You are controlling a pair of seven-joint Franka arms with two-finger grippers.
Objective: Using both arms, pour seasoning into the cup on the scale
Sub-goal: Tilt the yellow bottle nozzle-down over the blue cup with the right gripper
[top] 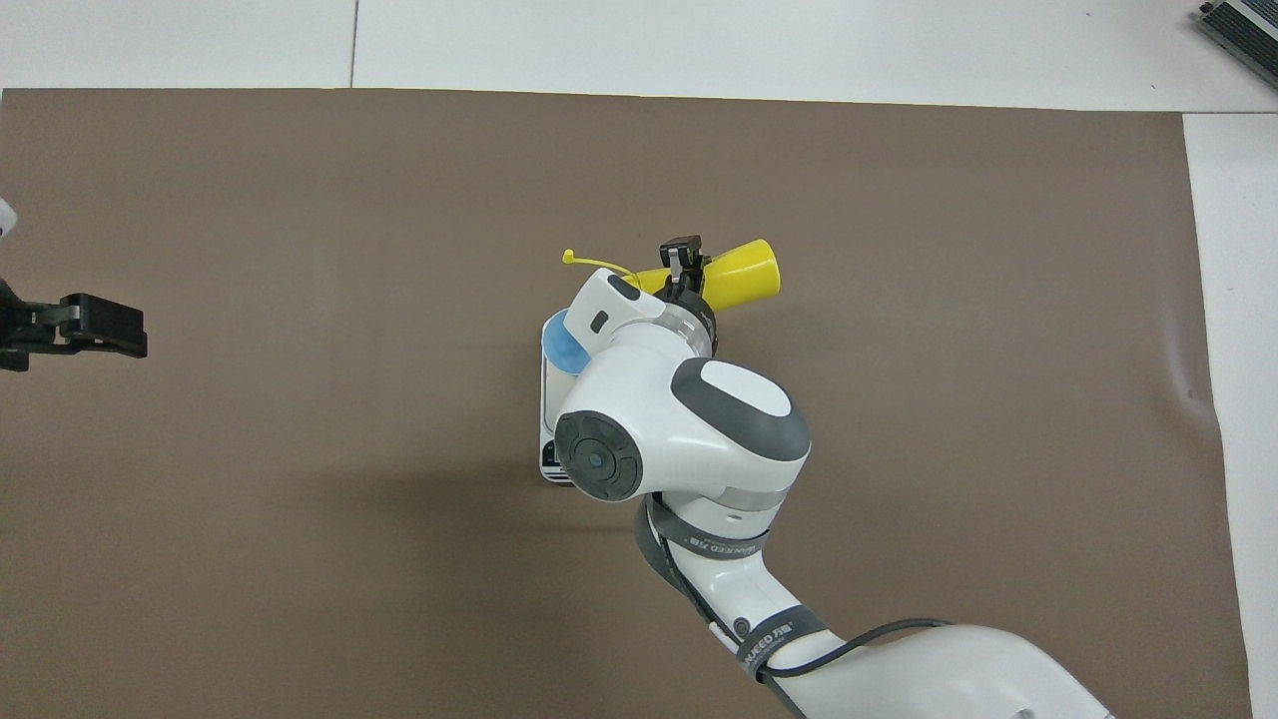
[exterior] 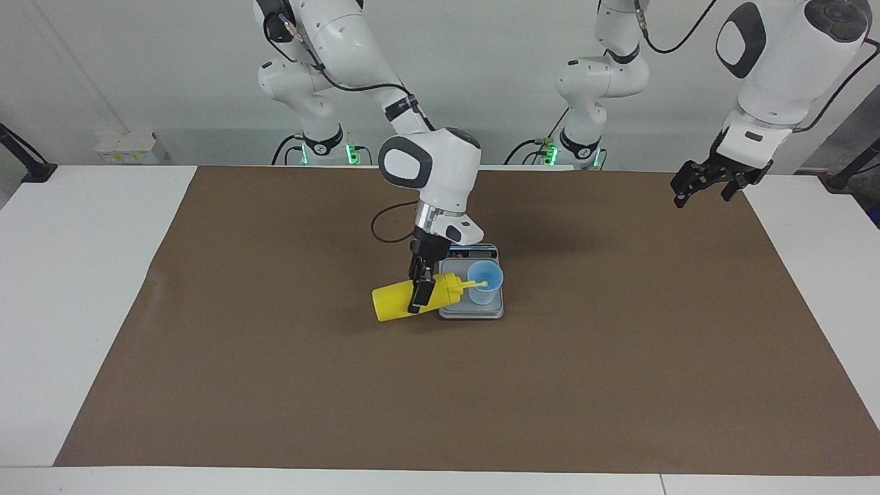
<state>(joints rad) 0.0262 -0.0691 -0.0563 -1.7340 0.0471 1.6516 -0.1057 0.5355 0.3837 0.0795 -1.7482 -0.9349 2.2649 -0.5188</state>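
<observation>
The brown mat (exterior: 275,385) covers most of the white table (exterior: 82,275).

The right arm (exterior: 426,161) reaches down from its base over the middle of the mat. The right gripper (exterior: 419,292) clamps the yellow bottle (exterior: 395,302) around its body, with the fingers closed on it. The bottle is held in the air, lying almost on its side, with the base toward the right arm's end of the table and slightly higher than the nozzle. The nozzle points into the mouth of the blue cup (exterior: 485,282), and the tip sits over the cup's opening. In the overhead view, the thin cap strap (top: 589,262) projects from the bottle's top, toward the left arm's end of the table, and the arm's wrist hides most of the cup (top: 561,345) and most of the scale (top: 546,399).

The cup stands upright on the weighing plate of the scale (exterior: 474,311). It sits near the plate's edge farther from the robots in the overhead view. The scale lies flat on the mat, with its display strip at the end nearer to the robots.

The left arm (exterior: 777,69) waits, raised over the left arm's end of the table. The left gripper (exterior: 708,185) hangs in the air over the edge of the mat, with its fingers spread apart and nothing between them. It is well apart from the scale.
</observation>
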